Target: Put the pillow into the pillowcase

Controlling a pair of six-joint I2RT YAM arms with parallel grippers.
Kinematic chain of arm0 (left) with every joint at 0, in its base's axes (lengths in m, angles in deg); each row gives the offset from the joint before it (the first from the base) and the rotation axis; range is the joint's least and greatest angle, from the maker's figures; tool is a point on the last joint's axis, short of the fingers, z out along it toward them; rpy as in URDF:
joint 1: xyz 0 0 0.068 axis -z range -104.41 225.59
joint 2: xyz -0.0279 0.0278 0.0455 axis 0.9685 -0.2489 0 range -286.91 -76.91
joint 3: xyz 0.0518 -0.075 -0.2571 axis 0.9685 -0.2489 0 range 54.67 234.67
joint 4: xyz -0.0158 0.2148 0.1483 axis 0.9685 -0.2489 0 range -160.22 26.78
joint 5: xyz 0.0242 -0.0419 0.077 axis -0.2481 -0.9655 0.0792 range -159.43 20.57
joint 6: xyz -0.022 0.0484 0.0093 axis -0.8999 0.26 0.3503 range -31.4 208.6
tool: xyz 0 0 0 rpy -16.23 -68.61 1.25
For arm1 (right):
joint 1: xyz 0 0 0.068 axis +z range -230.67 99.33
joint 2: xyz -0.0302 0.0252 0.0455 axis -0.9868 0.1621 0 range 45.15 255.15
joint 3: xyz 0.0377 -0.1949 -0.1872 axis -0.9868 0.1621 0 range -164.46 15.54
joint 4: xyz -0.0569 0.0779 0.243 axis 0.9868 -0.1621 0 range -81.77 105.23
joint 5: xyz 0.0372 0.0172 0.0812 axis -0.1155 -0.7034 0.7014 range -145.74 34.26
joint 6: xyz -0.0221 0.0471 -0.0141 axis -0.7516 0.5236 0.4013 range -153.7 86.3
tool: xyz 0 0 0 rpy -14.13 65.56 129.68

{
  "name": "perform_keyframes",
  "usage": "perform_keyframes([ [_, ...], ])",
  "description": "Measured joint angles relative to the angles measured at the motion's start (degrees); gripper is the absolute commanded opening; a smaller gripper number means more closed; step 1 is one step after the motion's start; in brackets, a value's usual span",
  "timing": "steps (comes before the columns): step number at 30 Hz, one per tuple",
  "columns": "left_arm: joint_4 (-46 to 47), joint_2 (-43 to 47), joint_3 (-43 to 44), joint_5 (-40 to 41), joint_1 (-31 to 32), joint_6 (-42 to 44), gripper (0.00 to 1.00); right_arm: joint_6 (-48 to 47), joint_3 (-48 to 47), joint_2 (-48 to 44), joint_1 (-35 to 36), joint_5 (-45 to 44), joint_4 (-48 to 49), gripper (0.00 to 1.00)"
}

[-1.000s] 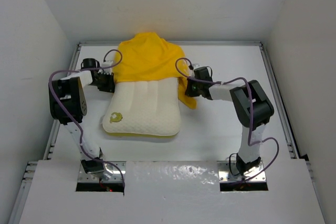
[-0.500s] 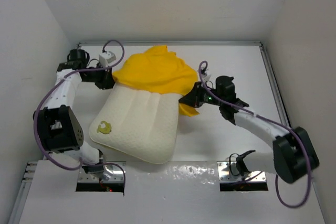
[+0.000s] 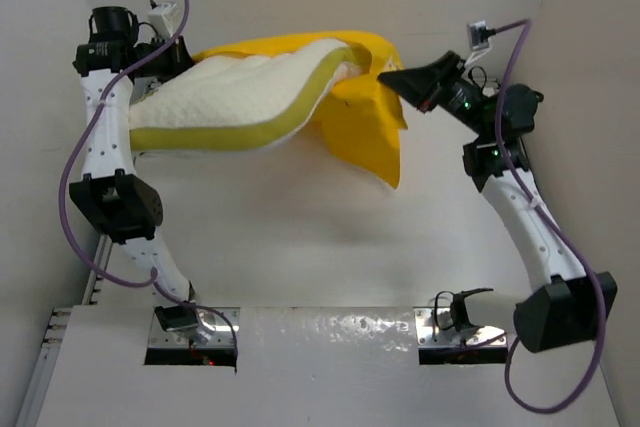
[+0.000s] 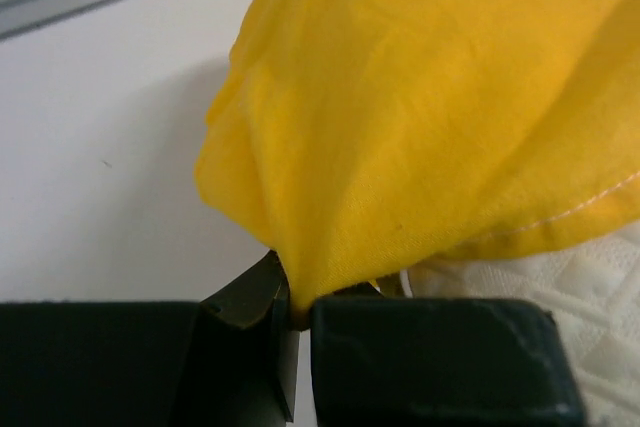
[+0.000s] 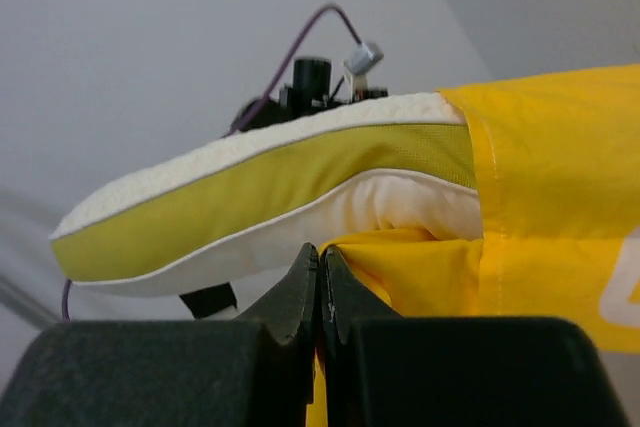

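Both arms (image 3: 103, 147) stretched high, apparently pinching pillowcase (image 3: 375, 137) corners.

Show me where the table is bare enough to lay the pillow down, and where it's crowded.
Bare: the table stretch between the left arm and right arm, from its near edge back to under the hanging pillowcase. Crowded: the back span, where the left gripper and right gripper, both shut on the pillowcase, hold it and the pillow up.

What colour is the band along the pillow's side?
Olive-yellow band on the plump cream-white pillow; clearest in the right wrist view.
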Motion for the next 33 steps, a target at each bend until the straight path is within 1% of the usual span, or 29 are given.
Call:
perform_keyframes([
  [3,-1.31,-5.88,3.13,-0.07,-0.35,-3.06,0.00,7.26,-5.68,8.22,-3.21,0.09,3.82,0.00],
  [5,-2.51,-9.68,3.28,0.11,-0.37,-3.56,0.00,10.82,-7.61,13.33,-3.63,0.07,5.44,0.00],
  [7,-2.71,-12.44,0.92,0.72,-0.37,-3.32,0.00,12.92,-6.56,16.39,-3.45,-0.17,5.92,0.00],
  [9,-1.88,-13.11,-5.29,2.05,-0.37,-2.97,0.00,13.27,-2.47,17.09,-2.73,-0.44,5.29,0.00],
  [11,-1.18,-13.11,-12.11,3.69,-0.20,-2.91,0.00,12.02,1.57,17.05,-1.05,-1.03,3.50,0.00],
  [14,3.08,-11.85,-21.81,7.69,1.75,-2.97,0.00,7.34,3.91,17.05,3.32,-2.49,-1.57,0.00],
  [17,8.46,-8.26,-31.47,13.16,5.84,-2.51,0.00,2.12,5.55,16.90,7.65,-3.34,-5.42,0.00],
  [19,10.84,-5.64,-36.26,16.55,8.50,-1.86,0.00,-0.28,11.78,15.54,8.66,-4.15,-4.07,0.00],
  [21,12.74,-3.65,-39.32,19.06,10.27,-1.20,0.01,-3.34,18.51,14.19,8.26,-7.04,-6.16,0.00],
  [22,13.64,-2.58,-40.76,20.46,10.56,-0.76,0.07,-5.40,21.62,13.86,8.11,-9.18,-8.59,0.00],
  [23,14.91,-1.31,-42.29,21.90,10.54,-0.22,0.19,-7.63,24.52,13.64,7.89,-12.20,-11.39,0.12],
  [25,15.61,0.74,-44.35,24.79,10.27,1.46,0.32,-11.28,29.11,13.20,7.61,-17.18,-16.63,0.36],
  [26,15.52,1.66,-44.81,26.27,10.23,2.34,0.42,-13.55,30.99,12.59,7.65,-19.39,-19.89,0.56],
  [28,15.45,3.06,-44.81,28.96,10.58,3.85,0.49,-16.92,32.17,11.17,7.69,-22.88,-25.00,0.67],
  [29,15.30,3.82,-44.59,30.53,10.91,4.39,0.62,-18.91,32.09,10.32,7.74,-24.26,-27.04,0.74],
  [32,14.62,6.14,-42.03,37.38,14.36,5.88,0.69,-24.48,30.03,6.73,7.85,-30.99,-33.27,0.81],
  [33,14.82,7.17,-40.98,39.71,16.44,6.38,0.70,-25.99,29.35,5.42,7.85,-33.22,-34.64,0.80],
])
